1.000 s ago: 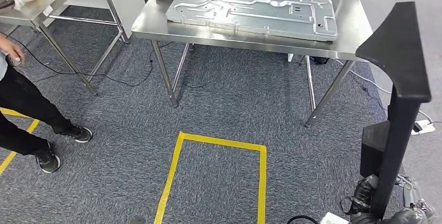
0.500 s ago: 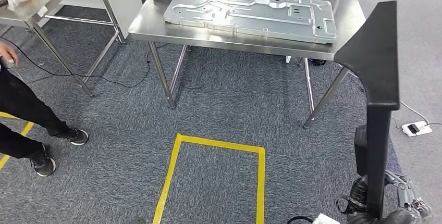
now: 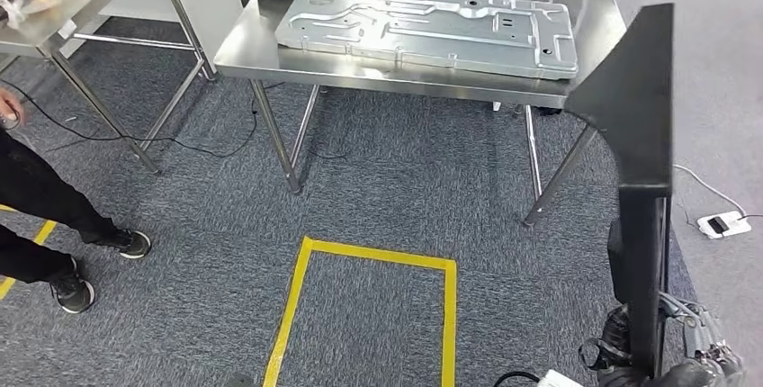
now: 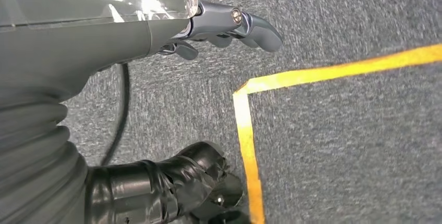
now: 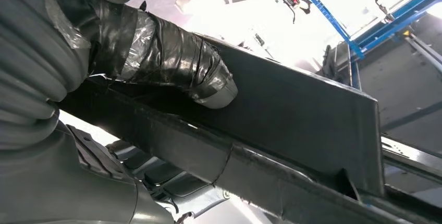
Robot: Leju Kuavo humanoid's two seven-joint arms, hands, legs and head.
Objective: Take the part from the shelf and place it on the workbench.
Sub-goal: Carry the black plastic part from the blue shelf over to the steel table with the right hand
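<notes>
The part (image 3: 641, 126) is a long black angled piece, standing upright at the right of the head view. My right hand (image 3: 684, 355) grips its lower end near the bottom right corner. In the right wrist view the tape-wrapped thumb (image 5: 172, 57) presses on the part's (image 5: 302, 120) flat black face. The steel workbench (image 3: 378, 67) stands ahead across the carpet, with a large stamped metal plate (image 3: 423, 27) lying on it. My left hand (image 4: 156, 31) hangs over the carpet, fingers apart, holding nothing.
A yellow tape rectangle (image 3: 369, 256) marks the carpet before the workbench. A person in dark trousers (image 3: 36, 198) stands at the left. A second steel table (image 3: 81, 0) sits at the far left. A white power strip (image 3: 720, 223) and cables lie on the floor at the right.
The whole picture has shifted, so the camera has moved and the workbench sits a little differently. The black part now stands straighter and a bit further left in view.
</notes>
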